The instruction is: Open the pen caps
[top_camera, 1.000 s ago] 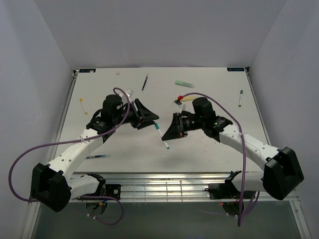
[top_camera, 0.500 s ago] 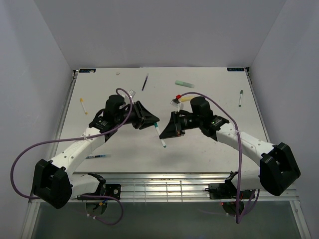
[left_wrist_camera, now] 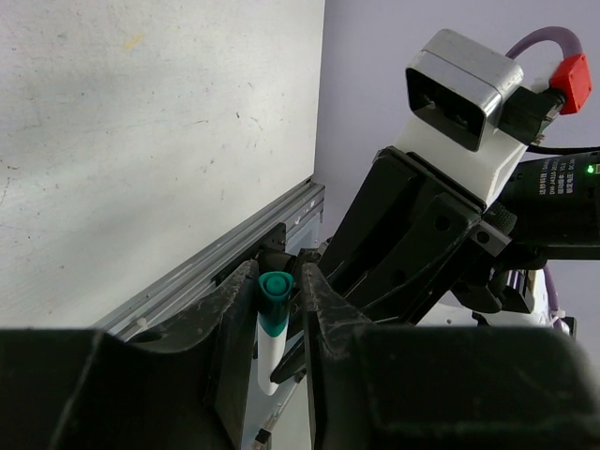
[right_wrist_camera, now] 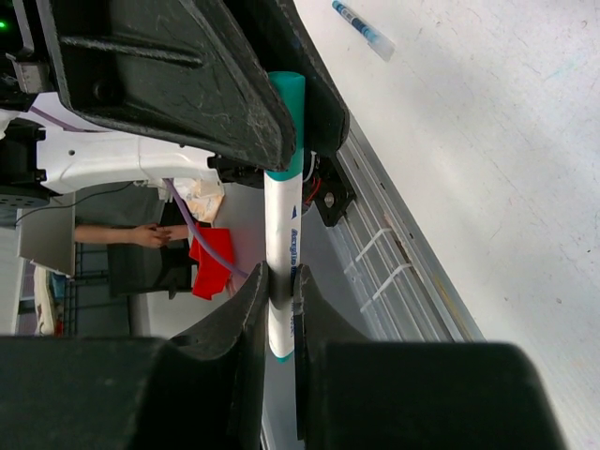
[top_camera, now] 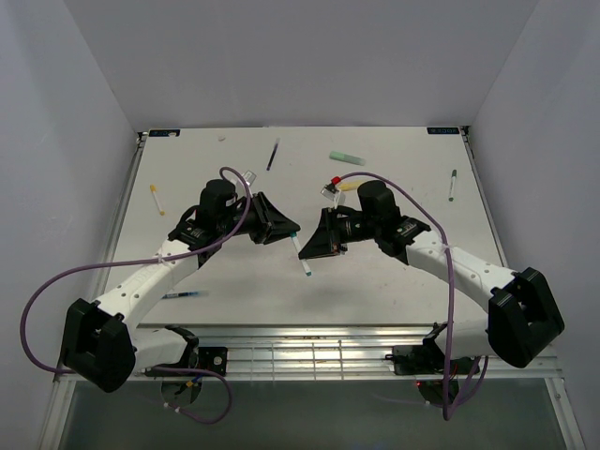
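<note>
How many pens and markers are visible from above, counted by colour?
Teal-capped white pen, held: 1
Dark pens: 2
Blue pen: 1
Yellow markers: 2
Pale green marker: 1
Total: 7

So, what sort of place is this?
Most likely a robotics lab test cell: a white table boxed in by plain pale walls, two robot arms bolted at its near edge, and loose pens on it.

A robotics lab test cell is indicated: a white bench [top_camera: 244, 281] is enclosed by plain panels [top_camera: 300, 56], with aluminium framing [top_camera: 309, 342].
</note>
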Tool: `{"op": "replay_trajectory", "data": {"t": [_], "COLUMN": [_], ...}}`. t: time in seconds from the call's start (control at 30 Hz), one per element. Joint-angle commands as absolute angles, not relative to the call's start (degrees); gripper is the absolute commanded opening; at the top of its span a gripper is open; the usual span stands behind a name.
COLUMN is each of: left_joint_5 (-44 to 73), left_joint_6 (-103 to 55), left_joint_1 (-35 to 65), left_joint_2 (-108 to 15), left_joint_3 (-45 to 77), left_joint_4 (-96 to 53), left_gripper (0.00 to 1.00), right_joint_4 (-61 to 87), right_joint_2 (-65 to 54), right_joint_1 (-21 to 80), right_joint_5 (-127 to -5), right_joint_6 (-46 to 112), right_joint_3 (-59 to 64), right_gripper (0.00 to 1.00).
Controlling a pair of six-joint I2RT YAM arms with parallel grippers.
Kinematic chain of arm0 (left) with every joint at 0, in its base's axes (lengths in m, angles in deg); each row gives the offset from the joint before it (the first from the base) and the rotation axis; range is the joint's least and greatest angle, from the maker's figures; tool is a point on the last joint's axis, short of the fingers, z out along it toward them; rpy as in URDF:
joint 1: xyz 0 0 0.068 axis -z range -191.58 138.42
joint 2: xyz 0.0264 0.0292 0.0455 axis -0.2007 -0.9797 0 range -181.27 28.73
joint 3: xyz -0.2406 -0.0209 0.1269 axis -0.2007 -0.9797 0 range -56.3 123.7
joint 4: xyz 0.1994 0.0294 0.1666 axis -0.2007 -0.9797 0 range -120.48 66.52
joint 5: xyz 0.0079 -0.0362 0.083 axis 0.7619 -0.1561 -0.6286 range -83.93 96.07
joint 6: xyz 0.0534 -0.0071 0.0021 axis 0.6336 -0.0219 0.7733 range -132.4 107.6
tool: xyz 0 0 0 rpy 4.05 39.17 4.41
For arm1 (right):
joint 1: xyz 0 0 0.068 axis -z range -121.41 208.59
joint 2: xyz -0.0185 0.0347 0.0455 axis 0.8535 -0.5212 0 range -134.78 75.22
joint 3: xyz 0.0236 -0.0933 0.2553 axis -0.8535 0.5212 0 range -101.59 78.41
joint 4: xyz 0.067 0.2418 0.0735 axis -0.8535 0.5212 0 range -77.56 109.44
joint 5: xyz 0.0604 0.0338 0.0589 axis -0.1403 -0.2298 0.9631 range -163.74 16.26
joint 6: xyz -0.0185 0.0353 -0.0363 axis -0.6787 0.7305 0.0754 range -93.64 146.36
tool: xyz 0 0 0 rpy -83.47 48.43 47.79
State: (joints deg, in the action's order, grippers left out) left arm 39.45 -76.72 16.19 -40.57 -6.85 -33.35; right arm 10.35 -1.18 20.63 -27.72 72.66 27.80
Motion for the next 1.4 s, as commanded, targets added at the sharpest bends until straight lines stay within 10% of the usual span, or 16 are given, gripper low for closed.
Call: {"op": "replay_trajectory", "data": {"t": [0.0,0.2,0.43,0.63,0.8,1.1,1.37], "left_joint_5": [40.34,40.43,40.52,40.43,36.66,30.24,32.33], "left_joint_6": [-76.21,-76.12,-76.21,-75.51,-75.94,-79.46,-75.07], "left_joint_1": [16.81,16.81,16.81,16.81,16.81,16.11,15.41], "left_joint_2": [-39.83,-40.0,-40.53,-42.02,-45.35,-54.68,-50.3], "left_joint_3": [-6.99,-6.99,-6.2,-3.66,1.96,16.2,10.51], "left_joint_4": [-32.44,-32.44,-32.62,-35.07,-44.72,-59.07,-46.35], "left_gripper": [0.24,0.0,0.0,0.0,0.0,0.0,0.0], "right_joint_4": [7.78,8.48,10.42,12.34,27.56,58.49,33.33], "right_joint_2": [-1.77,-2.29,-4.31,-5.02,-3.7,-5.38,3.5], "right_joint_1": [20.36,20.44,20.44,20.36,18.87,3.48,6.82], "right_joint_5": [-28.56,-28.74,-27.42,-26.89,-34.24,-84.63,-43.84], "right_joint_6": [73.03,72.24,70.48,68.73,59.43,49.04,53.59], "right_joint_3": [24.8,23.66,21.37,21.28,18.65,10.46,22.85], "right_gripper": [0.08,0.26,0.41,0.08,0.08,0.08,0.08]}}
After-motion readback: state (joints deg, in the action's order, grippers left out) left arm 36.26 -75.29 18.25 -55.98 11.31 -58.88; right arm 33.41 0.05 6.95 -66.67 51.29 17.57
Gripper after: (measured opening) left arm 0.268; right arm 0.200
